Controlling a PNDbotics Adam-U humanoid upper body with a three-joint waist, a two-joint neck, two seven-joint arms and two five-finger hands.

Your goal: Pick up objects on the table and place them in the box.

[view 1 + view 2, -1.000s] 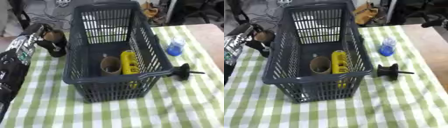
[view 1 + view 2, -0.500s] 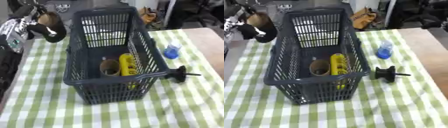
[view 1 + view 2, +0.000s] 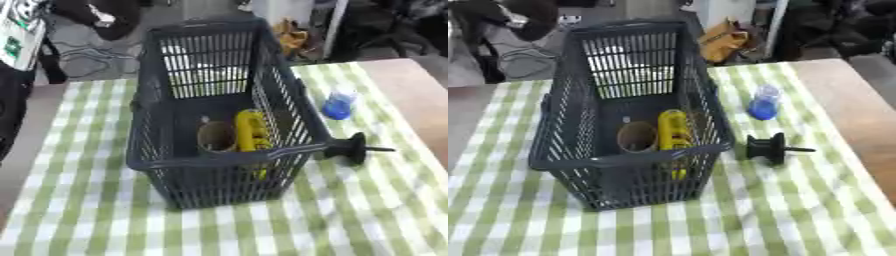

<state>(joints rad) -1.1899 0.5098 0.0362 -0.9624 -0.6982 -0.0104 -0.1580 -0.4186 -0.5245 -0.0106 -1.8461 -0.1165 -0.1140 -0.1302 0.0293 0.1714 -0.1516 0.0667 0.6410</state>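
Observation:
A dark grey slatted basket (image 3: 147, 131) stands in the middle of the green-checked table. Inside it lie a brown cardboard tube (image 3: 216, 136) and a yellow object (image 3: 249, 131). Right of the basket stand a small blue bottle (image 3: 338, 103) and a black round part with a thin pin (image 3: 354, 148). My left hand (image 3: 101, 21) is raised at the top left, above and behind the basket's far left corner. It is blurred, its fingers curled round a brown round thing that shows as a large dark shape. My right hand does not show.
The bare brown tabletop (image 3: 859, 95) runs along the right side beyond the cloth. Cables, bags and dark furniture fill the floor behind the table. Checked cloth (image 3: 96, 220) lies open in front of the basket and to its left.
My left hand has lifted the brown thing from beside the basket's left wall up toward the top edge. The whole picture has shifted too, so the camera has moved.

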